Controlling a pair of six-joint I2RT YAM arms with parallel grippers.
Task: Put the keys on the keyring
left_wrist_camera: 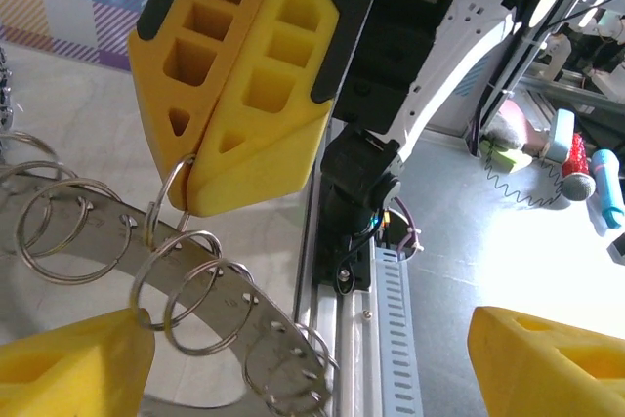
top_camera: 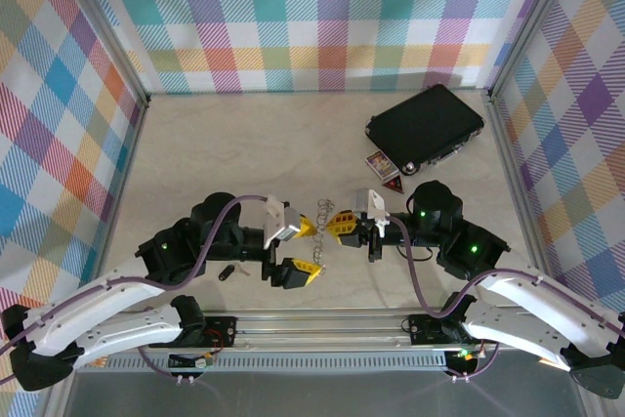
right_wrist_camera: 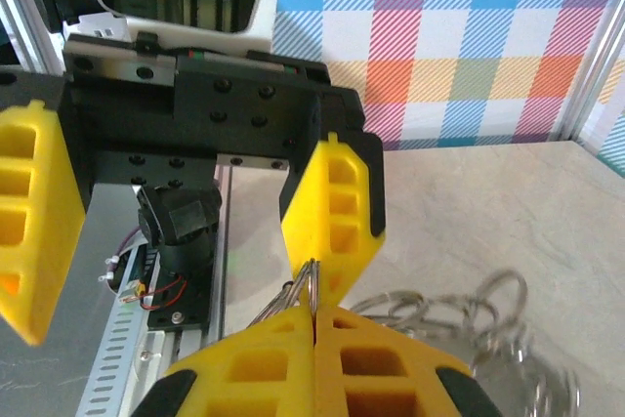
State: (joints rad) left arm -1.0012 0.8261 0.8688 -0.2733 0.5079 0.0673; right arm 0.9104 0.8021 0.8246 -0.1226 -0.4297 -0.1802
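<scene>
Right gripper [top_camera: 335,228] pressed together, pinching one ring of the keyring [left_wrist_camera: 176,280]. Left gripper [top_camera: 307,248] spread wide, at its 8 o'clock. Small black item, probably the key [top_camera: 227,272], lies on tabletop [top_camera: 244,144], 8 o'clock from left gripper, apart.

One silvery coil of linked metal rings [top_camera: 324,214]; one tiny black-headed key [top_camera: 227,271]; one black rectangular case [top_camera: 426,128]; one small red patterned box [top_camera: 381,167]; two yellow-fingered grippers, left gripper [top_camera: 309,249] and right gripper [top_camera: 341,227].
</scene>
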